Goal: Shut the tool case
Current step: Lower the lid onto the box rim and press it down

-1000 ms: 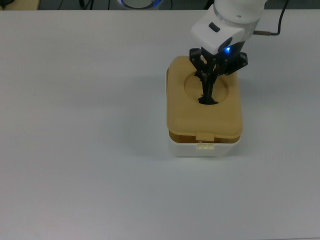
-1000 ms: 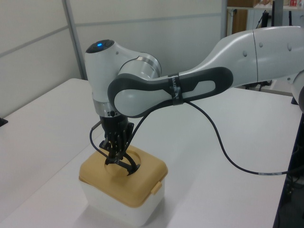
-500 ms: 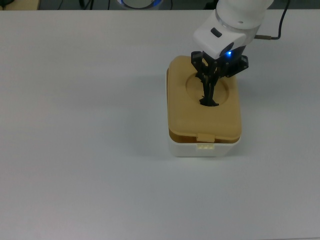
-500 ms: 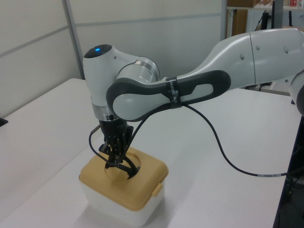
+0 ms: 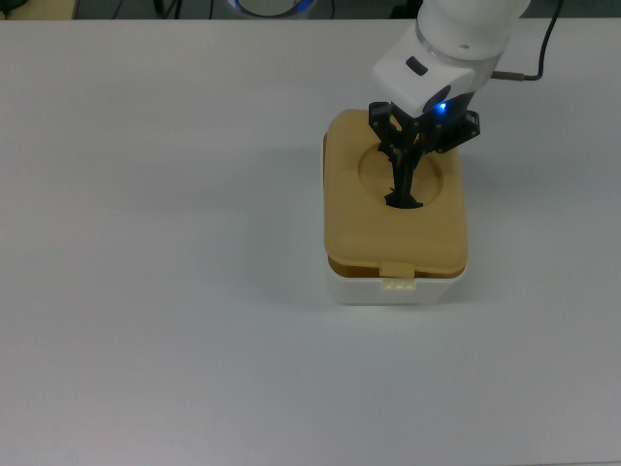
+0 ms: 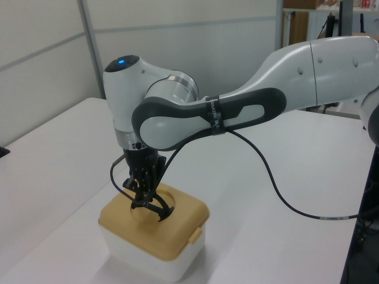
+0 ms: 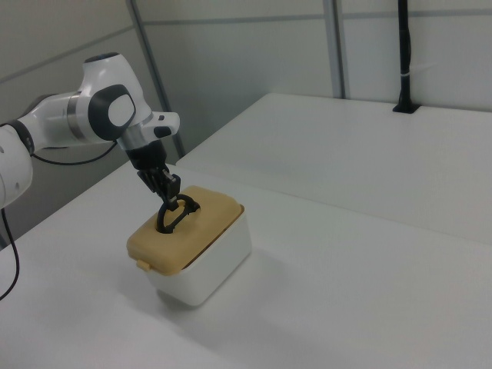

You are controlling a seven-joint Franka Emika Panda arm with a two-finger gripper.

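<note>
Hand (image 5: 401,173) directly above tan lid (image 5: 395,228), pinched on black handle (image 5: 403,194) in round recess. Lid atop white tool case (image 5: 396,287) on bench (image 5: 175,291); next let go of the handle, latch tab (image 5: 397,269) toward top view's bottom.

since a second ago the tan lid (image 5: 393,228) sits lower on the white box (image 5: 396,288): the dark gap along the front edge in the top view is thinner, and the lid's latch tab (image 5: 397,269) now nearly meets the tab on the box. in the left view the lid looks flatter on the box. the gripper (image 5: 402,184), on the black handle (image 5: 402,199) in the round recess, is slightly lower and has shifted a little.
</note>
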